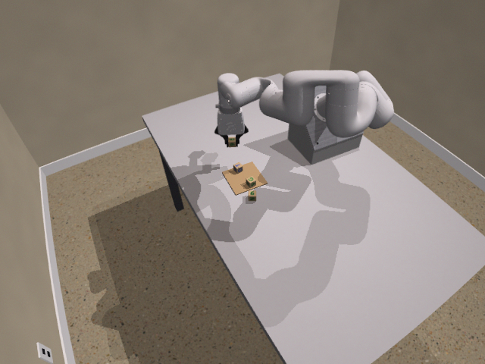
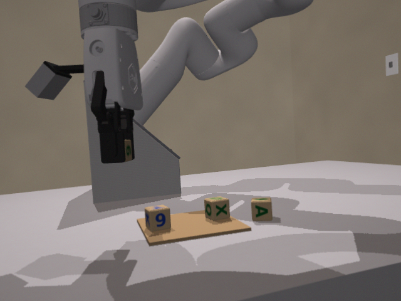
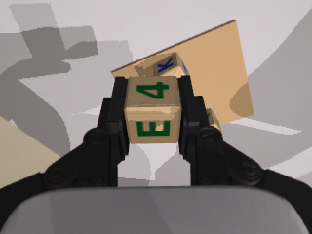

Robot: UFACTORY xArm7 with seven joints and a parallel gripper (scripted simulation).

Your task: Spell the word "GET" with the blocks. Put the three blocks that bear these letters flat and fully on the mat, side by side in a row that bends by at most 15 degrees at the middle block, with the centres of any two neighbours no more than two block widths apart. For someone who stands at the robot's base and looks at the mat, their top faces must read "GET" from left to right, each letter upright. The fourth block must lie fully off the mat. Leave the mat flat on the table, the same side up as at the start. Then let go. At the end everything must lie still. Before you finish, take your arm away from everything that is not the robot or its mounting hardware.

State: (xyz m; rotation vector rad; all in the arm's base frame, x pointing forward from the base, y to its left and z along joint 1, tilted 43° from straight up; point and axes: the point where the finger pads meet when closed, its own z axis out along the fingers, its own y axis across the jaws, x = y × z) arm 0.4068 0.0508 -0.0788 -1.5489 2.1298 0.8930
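My gripper (image 1: 232, 143) (image 2: 123, 152) (image 3: 153, 94) is shut on a wooden block (image 1: 232, 139) (image 2: 128, 150) (image 3: 153, 129) with a green E and 4, held high above the table. A blue-lettered block (image 1: 237, 168) (image 2: 157, 217) (image 3: 167, 66), with 9 and K on its sides, sits on the tan mat (image 1: 234, 183) (image 2: 194, 226) (image 3: 224, 63) near one corner. A green-lettered block (image 1: 250, 181) (image 2: 217, 209) (image 3: 214, 120), with an X side, sits near the other end. Another green-lettered block (image 1: 251, 196) (image 2: 261, 209), with an A side, lies off the mat. Their top letters are unclear here.
The grey table (image 1: 352, 250) (image 2: 323, 253) bears the mat. Its long edge runs past the mat's outer side. The robot's base (image 1: 325, 142) (image 2: 139, 175) stands on the other side. Arm shadows cross the table and mat.
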